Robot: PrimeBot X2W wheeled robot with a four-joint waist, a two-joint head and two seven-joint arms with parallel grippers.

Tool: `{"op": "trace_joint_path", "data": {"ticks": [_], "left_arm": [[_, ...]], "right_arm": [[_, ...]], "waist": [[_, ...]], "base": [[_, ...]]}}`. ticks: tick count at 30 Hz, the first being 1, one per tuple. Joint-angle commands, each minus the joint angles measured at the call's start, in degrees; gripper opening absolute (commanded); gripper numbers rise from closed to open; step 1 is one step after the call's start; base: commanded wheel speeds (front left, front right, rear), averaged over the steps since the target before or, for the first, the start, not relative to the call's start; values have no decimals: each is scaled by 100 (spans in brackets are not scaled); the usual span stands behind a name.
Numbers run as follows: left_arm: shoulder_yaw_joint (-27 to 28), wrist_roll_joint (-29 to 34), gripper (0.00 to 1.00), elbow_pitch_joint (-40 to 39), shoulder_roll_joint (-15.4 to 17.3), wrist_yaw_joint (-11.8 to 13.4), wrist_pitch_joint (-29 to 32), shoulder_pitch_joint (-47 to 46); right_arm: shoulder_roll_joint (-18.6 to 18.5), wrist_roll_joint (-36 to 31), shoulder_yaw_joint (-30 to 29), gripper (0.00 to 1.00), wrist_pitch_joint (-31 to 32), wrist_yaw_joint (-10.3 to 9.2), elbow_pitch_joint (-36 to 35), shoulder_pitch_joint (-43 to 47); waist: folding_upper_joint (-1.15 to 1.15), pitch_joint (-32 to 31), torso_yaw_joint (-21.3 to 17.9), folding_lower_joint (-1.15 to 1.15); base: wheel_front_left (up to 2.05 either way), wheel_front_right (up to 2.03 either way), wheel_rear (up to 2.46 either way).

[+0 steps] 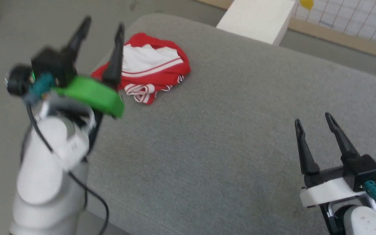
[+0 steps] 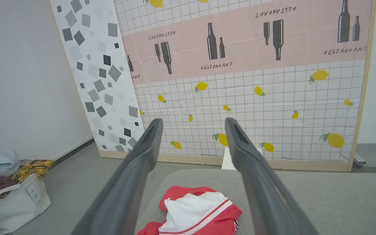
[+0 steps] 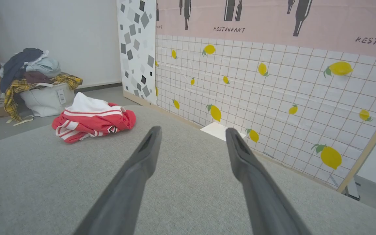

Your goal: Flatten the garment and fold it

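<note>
At the robot's left side, the left gripper [image 1: 103,24] stands wide, its two long dark fingers spread and nothing caught between them. It sits on a bright green wrist collar [image 1: 93,94] above a pale forearm [image 1: 44,176], with a black cable looping down beside it. From the head view, one of its fingers crosses in front of the near edge of the garment. Look along those fingers from the left wrist and the cloth lies below and between them, while the tips stand clear against the wall behind.

That cloth is the garment [image 1: 155,62], a red jersey tee with white panels and red-and-white striped trim. It lies crumpled in a loose heap, white side bunched on top, near the far left corner of the broad grey fabric-covered surface [image 1: 224,137].

Across on the right, the right gripper [image 1: 312,119] is just as wide, fingers parted and empty. It hangs over bare grey fabric, well apart from the tee.

Beyond the surface's far edge sits a white rectangular block [image 1: 256,16]. Behind that rises a backdrop panel of white grid tiles dotted with yellow lemons [image 3: 273,91]. Off on the floor, a white bag heaped with mixed clothes [image 3: 34,81] rests against the plain wall.
</note>
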Motion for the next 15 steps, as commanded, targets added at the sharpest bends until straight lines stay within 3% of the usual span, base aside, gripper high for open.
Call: {"op": "trace_joint_path", "data": {"ticks": [1,7,15], "left_arm": [[-53,-38,100,148,137,-66,182,-337],[-344,-281,100,790,506,-182,932,-1468],[-834,-546,100,1619,831,-211,1526,-2219]], "right_arm": [[-67,-39,34,100,60,-8,-157,-118],[-433,50,78,100,424,-8,-998,-260],[-777,276,73,100,720,-8,-1748,-465]], "waist": [[0,634,-345,0],[0,1465,-607,0],[0,2243,-918,0]], "base": [[0,0,0],[0,0,0],[0,0,0]]}}
